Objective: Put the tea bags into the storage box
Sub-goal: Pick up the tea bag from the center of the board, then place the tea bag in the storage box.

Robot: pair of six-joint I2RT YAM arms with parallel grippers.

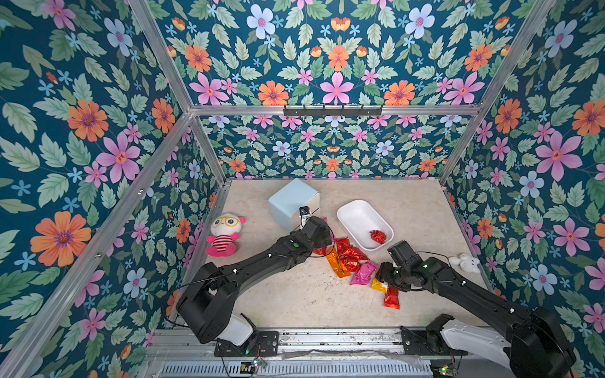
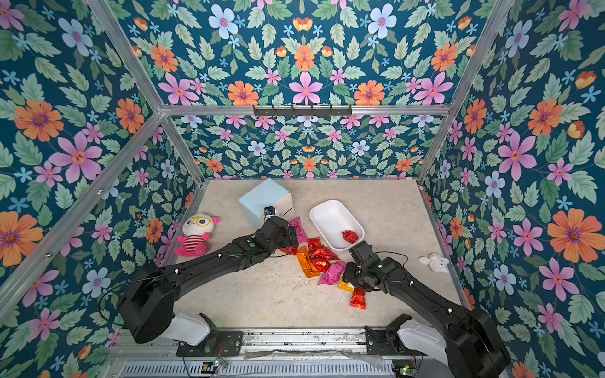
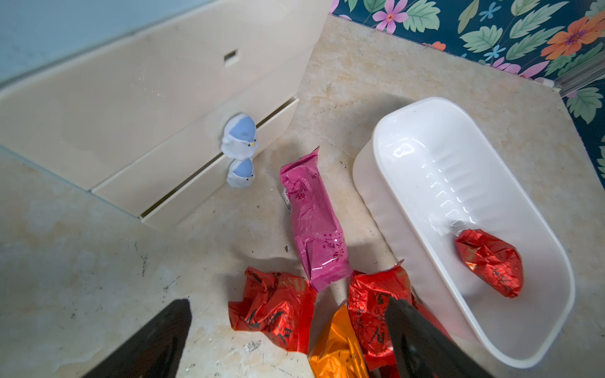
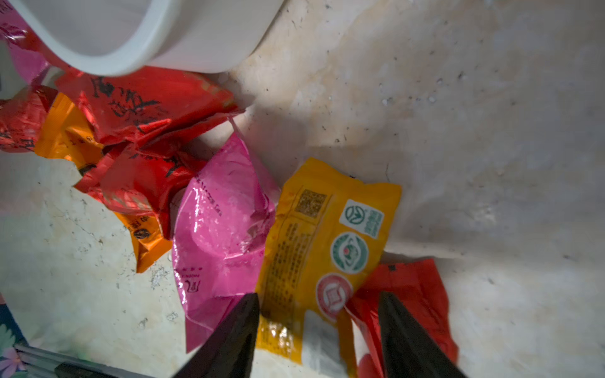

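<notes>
A robot test cell, not a home: aluminium frame [image 1: 163,59] holds floral-printed walls [image 1: 82,131] around a bench [image 1: 294,294], arms bolted to a rail [image 1: 327,340].

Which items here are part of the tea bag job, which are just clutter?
Job:
- tea bags, loose in a pile on the table
- one red tea bag already in the box
- storage box

Clutter:
- blue drawer cabinet
- panda plush
- white plush toy
</notes>
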